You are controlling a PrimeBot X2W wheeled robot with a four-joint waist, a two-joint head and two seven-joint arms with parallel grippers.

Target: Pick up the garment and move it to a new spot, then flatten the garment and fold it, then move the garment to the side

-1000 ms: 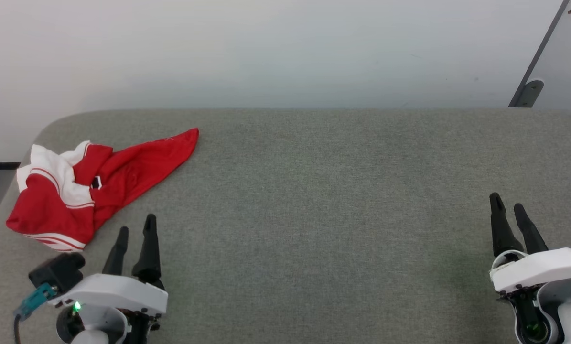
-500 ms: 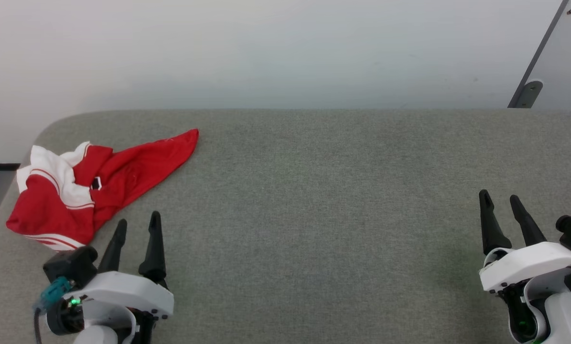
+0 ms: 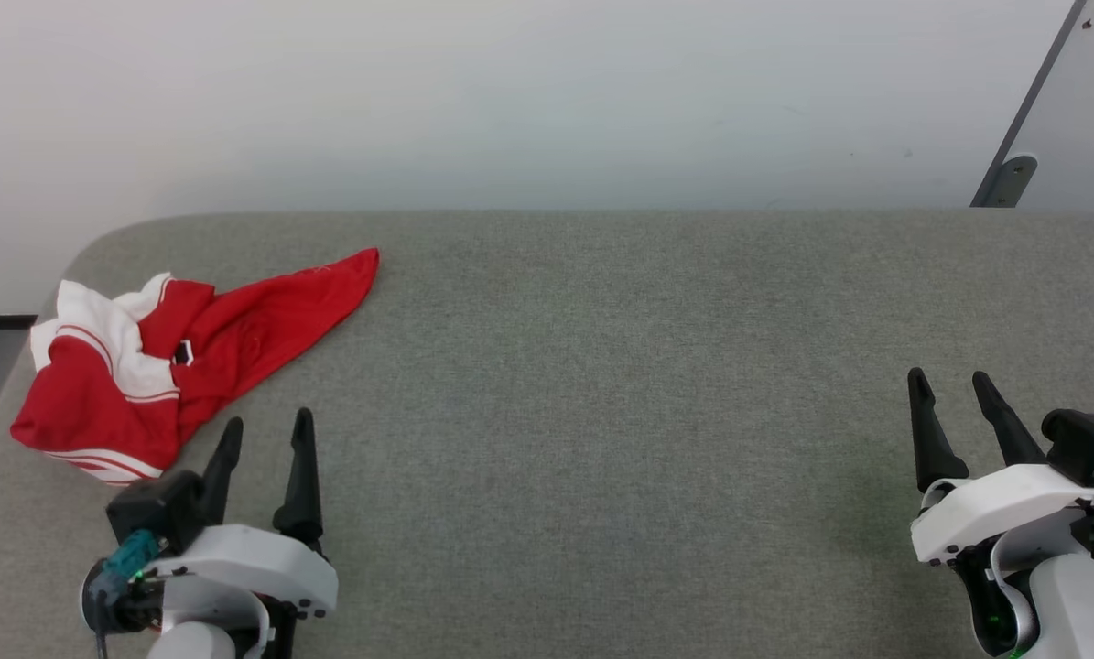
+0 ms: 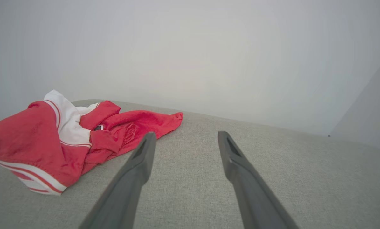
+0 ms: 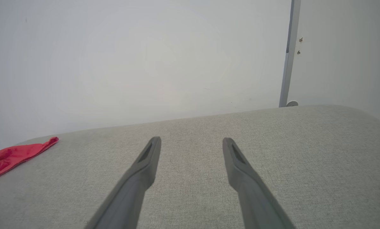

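Two grippers are standing open and empty at the near side of a grey fabric-covered table (image 3: 601,366).

Left gripper (image 3: 267,419): in the head view it is sitting at the lower left, with its two dark fingers spread and pointing away from the robot. Its outer fingertip is lying just beside the garment (image 3: 235,339), with a strip of bare table between them.

Right gripper (image 3: 949,375): it is sitting at the lower right, well apart from the garment, with its fingers likewise spread.

The garment, a red sports top with white panels and thin red-white striped trim, is lying crumpled at the table's left end. One red point is stretching away toward the far edge and the right. A small black-and-white emblem (image 3: 183,351) is showing among the folds.

In the left wrist view the garment is lying to the left of the fingers. In the right wrist view its red tip is showing at the left edge. A pale wall (image 3: 510,91) is rising behind the table.
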